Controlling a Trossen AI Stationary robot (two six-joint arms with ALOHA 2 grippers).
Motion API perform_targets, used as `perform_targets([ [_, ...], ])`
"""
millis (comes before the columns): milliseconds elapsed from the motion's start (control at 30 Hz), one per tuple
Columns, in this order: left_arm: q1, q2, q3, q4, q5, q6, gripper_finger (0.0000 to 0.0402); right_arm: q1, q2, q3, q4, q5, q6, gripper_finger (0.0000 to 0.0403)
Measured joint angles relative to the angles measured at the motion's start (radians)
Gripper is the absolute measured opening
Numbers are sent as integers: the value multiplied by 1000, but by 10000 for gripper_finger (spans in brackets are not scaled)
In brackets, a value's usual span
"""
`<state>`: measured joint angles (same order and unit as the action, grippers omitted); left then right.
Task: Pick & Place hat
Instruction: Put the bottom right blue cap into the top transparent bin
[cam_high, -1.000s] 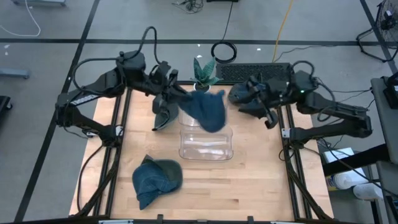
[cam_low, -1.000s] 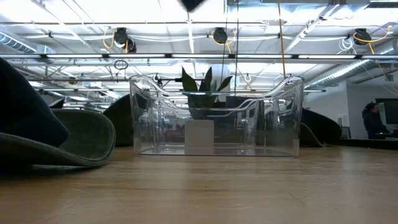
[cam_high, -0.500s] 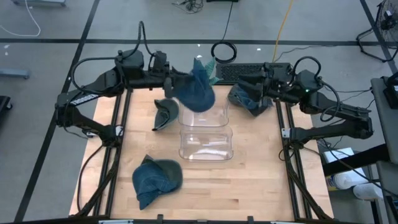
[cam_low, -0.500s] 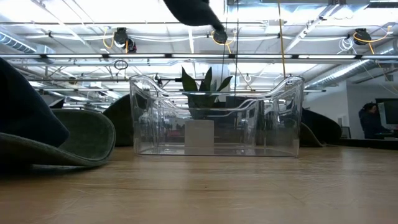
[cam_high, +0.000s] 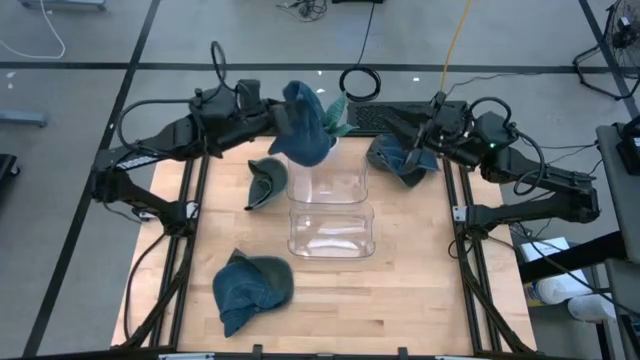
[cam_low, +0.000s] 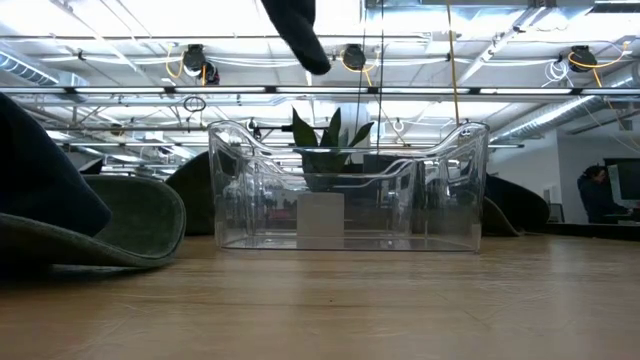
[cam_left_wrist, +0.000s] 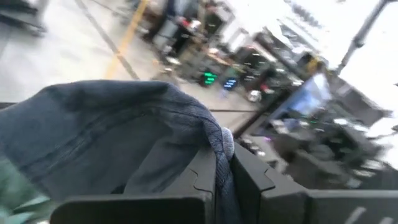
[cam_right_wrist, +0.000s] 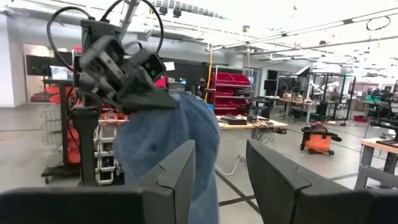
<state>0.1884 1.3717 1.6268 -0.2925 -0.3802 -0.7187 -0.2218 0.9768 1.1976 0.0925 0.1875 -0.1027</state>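
Above the clear bin's far end, L gripper hangs clamped on a blue hat; low view cuts off all but the hat's bottom tip. R gripper, fingers parted, sits right of bin over another blue hat, prob. not gripping it.

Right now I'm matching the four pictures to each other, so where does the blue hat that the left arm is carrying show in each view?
High view: the blue hat hangs at the clear bin's far edge, by the plant.
Low view: only its dark lower tip, top edge, above the bin.
Left wrist view: lower left, pinched in the left hand.
Right wrist view: centre, hanging from the left hand.
Shared landmark, high and low views only: the clear bin.
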Motion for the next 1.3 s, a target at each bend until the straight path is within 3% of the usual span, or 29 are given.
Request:
perform_targets([
  [400,-81,97,0,2,-219,-140,23,0,0,0,0,-4,-85,130],
  [600,-126,137,0,-81,-310,-239,23,0,0,0,0,-5,-101,130],
  [967,-131,253,-1,-60,-318,-313,23,0,-1,0,1,-6,-101,130],
  [1300,-110,338,-1,-69,-219,-321,23,1,-1,0,0,-8,-94,130],
])
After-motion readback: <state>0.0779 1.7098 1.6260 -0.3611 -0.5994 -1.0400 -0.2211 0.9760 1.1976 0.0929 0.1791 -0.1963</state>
